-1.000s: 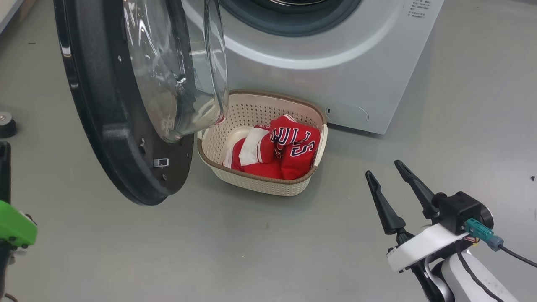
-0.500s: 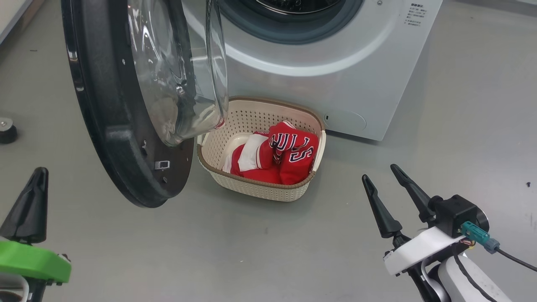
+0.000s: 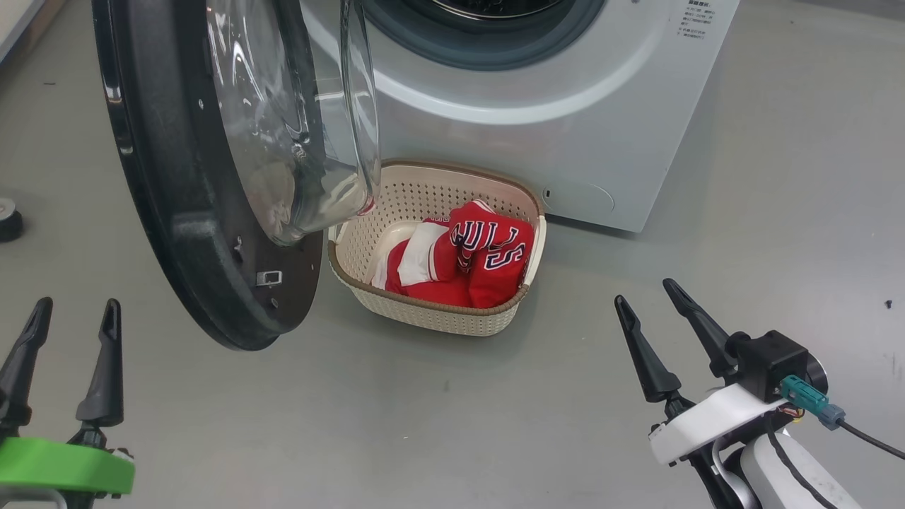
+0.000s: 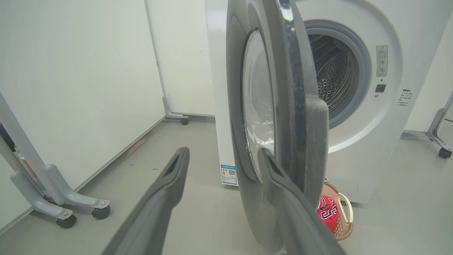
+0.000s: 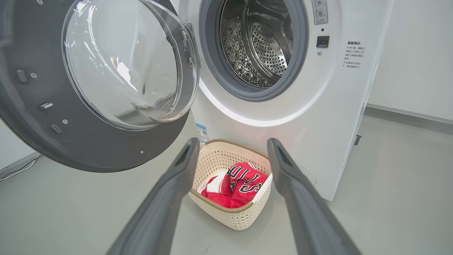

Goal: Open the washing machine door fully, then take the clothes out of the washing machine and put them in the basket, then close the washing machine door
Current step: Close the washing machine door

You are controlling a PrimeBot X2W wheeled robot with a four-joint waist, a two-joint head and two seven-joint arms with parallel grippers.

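Jutting outward, the door (image 3: 177, 212) stands open; left pincer (image 3: 79, 302) and right pincer (image 3: 644, 290) gape.

Right gripper (image 5: 233, 142) has both fingers (image 5: 166, 205) spread wide, nothing between them, aimed at the washing machine (image 5: 318, 117). The washing machine door (image 5: 32, 120) hangs open off to the left, its glass bowl (image 5: 124, 67) bulging toward the camera, and you can look straight into the steel drum (image 5: 262, 46) past the grey gasket (image 5: 211, 56). The basket (image 5: 233, 216) sits on the floor (image 5: 389, 198) just beside the machine's front, below the door's edge, with the clothes (image 5: 242, 184) bunched up inside: red jersey with black lettering, a bit of white at the side.
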